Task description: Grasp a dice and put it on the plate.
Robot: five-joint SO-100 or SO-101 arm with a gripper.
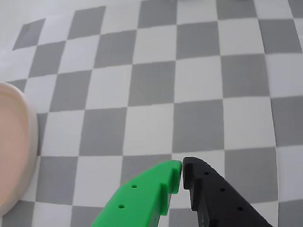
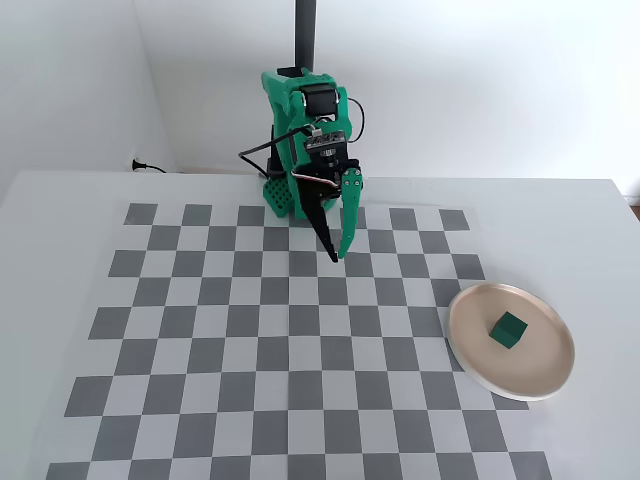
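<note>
In the fixed view a small dark green dice (image 2: pixel 508 329) lies near the middle of the round beige-pink plate (image 2: pixel 470 345) at the right of the checkerboard. My gripper (image 2: pixel 338 257) hangs over the board's far middle, well left of the plate, shut with nothing between its green and black fingers. The wrist view shows the gripper (image 1: pixel 182 166) with its tips touching above the checker squares, and only the plate's rim (image 1: pixel 29 142) at the left edge. The dice is out of that view.
The checkerboard mat (image 2: pixel 250 350) covers most of the white table. The green arm base (image 2: pixel 295 140) and a dark post stand at the far edge, with a cable running off to the left wall.
</note>
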